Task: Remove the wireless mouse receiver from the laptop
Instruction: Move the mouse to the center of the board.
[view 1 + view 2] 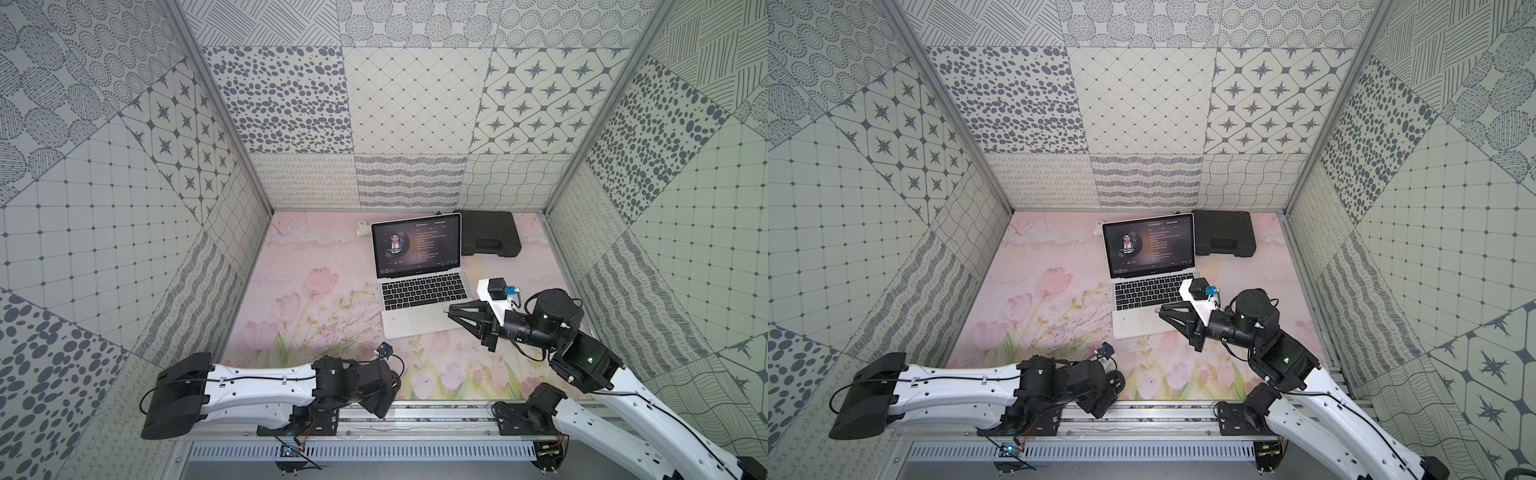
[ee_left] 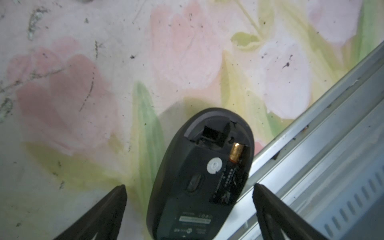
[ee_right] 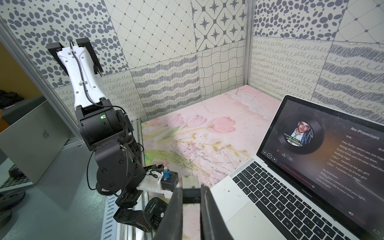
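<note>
Laptop (image 1: 424,291) stood open on floral mat (image 1: 316,291), shut black case (image 1: 490,237) behind its right side, contents hidden. Mouse (image 2: 199,176) lay belly-up, open bay holding one battery (image 2: 235,152), left gripper (image 2: 189,186) spread astride it. Wireless mouse receiver (image 3: 190,182) sat pinched in right gripper (image 3: 191,188) above laptop's palm rest, lengthwise along its fingers (image 3: 175,209), metal plug pointing leftward.

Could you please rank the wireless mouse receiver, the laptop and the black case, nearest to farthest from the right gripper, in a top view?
1. wireless mouse receiver: pinched between the fingers of the right gripper.
2. laptop: its palm rest lies directly under the fingers.
3. black case: at the back, right of the screen.
</note>
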Controlling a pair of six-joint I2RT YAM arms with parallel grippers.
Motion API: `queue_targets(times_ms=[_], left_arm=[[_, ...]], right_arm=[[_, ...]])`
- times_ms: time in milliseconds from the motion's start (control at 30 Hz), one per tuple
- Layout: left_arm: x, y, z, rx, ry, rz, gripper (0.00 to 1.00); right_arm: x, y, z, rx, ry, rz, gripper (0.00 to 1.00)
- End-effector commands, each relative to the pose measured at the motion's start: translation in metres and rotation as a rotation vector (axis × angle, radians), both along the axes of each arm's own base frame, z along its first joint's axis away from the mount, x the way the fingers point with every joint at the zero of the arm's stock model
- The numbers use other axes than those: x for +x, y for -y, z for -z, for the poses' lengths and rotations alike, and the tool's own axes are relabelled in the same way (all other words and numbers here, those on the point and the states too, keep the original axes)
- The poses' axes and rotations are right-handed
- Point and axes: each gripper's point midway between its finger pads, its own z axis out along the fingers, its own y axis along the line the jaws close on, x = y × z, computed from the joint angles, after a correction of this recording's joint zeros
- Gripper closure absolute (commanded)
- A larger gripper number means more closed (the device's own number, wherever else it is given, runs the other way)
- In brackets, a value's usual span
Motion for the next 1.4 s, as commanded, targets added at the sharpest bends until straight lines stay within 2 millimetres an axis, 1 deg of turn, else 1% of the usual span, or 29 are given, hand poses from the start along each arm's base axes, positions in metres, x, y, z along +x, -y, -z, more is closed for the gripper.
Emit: queue_targets(times_ms=[0,67,167,200,267,300,367,467,533,633,800,900,933,1067,1133,1167,1233,1367], left_arm=[[-0.001,0.004,0.007,0.051,-0.013,0.014,0.00],[0.003,0.004,0.010,0.082,-0.004,0.005,0.01],[0.012,0.005,0.006,0.112,0.035,0.005,0.09],[0.016,0.006,0.005,0.117,0.046,0.002,0.12],[0.020,0.014,0.001,0.087,0.047,0.036,0.24],[0.024,0.023,-0.002,0.049,0.051,0.049,0.31],[0.028,0.034,-0.005,0.000,0.032,0.086,0.39],[0.036,0.051,-0.009,-0.005,0.030,0.166,0.46],[0.041,0.068,-0.014,-0.004,0.036,0.249,0.53],[0.045,0.093,-0.011,-0.009,0.001,0.360,0.59],[0.054,0.119,0.007,0.047,-0.051,0.566,0.61],[0.069,0.126,0.012,0.046,-0.053,0.637,0.62],[0.076,0.128,0.012,0.042,-0.046,0.653,0.62],[0.089,0.138,0.006,0.005,-0.018,0.739,0.60],[0.093,0.138,0.005,0.006,0.003,0.784,0.56],[0.094,0.138,0.005,0.004,0.008,0.797,0.53],[0.092,0.130,0.007,0.027,-0.013,0.812,0.42],[0.088,0.128,0.005,0.020,-0.023,0.824,0.31]], right_arm=[[-0.003,0.004,-0.012,0.044,0.041,0.012,0.94],[-0.003,0.005,-0.014,0.048,0.046,0.015,0.94],[-0.004,0.006,-0.015,0.051,0.047,0.015,0.94],[-0.003,0.005,-0.014,0.049,0.047,0.015,0.94],[-0.002,0.004,-0.012,0.047,0.045,0.016,0.94],[-0.001,0.004,-0.012,0.048,0.043,0.018,0.94],[0.001,0.004,-0.011,0.048,0.044,0.025,0.94],[0.003,0.005,-0.010,0.045,0.052,0.041,0.94],[0.005,0.007,-0.009,0.040,0.058,0.057,0.94],[0.009,0.009,-0.008,0.031,0.063,0.080,0.94],[0.013,0.013,-0.013,0.032,0.086,0.112,0.94],[0.016,0.015,-0.016,0.031,0.089,0.126,0.94],[0.017,0.016,-0.016,0.033,0.084,0.133,0.94],[0.025,0.017,-0.012,0.022,0.071,0.149,0.95],[0.029,0.018,-0.010,0.018,0.061,0.154,0.95],[0.029,0.018,-0.011,0.020,0.060,0.154,0.95],[0.031,0.020,-0.012,0.022,0.061,0.159,0.95],[0.033,0.023,-0.013,0.022,0.066,0.166,0.95]])
